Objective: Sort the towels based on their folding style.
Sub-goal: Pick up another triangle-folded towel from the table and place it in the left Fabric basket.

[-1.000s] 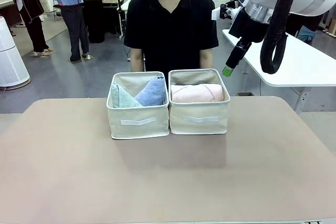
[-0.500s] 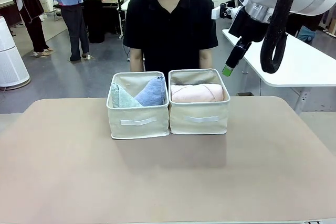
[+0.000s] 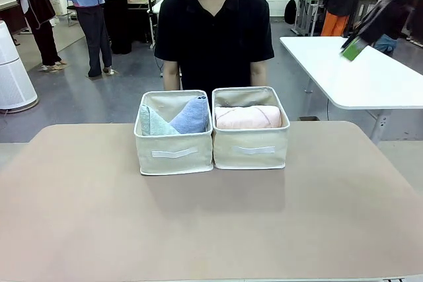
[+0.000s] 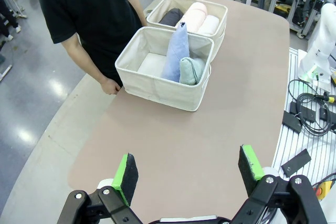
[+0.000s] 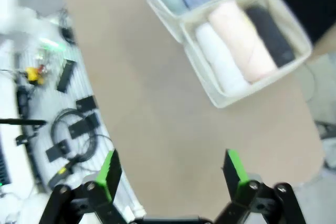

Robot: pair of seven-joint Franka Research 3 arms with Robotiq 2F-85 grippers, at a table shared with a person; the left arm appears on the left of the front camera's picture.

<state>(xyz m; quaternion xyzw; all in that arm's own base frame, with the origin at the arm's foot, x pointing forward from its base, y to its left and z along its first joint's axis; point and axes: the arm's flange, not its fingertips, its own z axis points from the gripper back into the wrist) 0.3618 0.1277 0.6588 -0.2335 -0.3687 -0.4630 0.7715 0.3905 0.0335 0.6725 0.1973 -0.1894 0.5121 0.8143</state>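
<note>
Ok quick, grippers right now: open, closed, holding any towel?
Left gripper: open, holding nothing, above the table.
Right gripper: open, holding nothing, picture blurred.

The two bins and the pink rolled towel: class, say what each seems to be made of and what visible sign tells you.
The bins look like stiffened beige woven cloth, matte: upright walls with slightly soft rims and sewn white handle strips. The pink rolled towel appears to be soft terry or similar, matte and fuzzy; the weave is too small to confirm.

The tan worktop [image 3: 211,216] in front of me carries two beige fabric bins, side by side and touching, near its far edge: the left bin [image 3: 174,153] and the right bin [image 3: 252,148].
</note>
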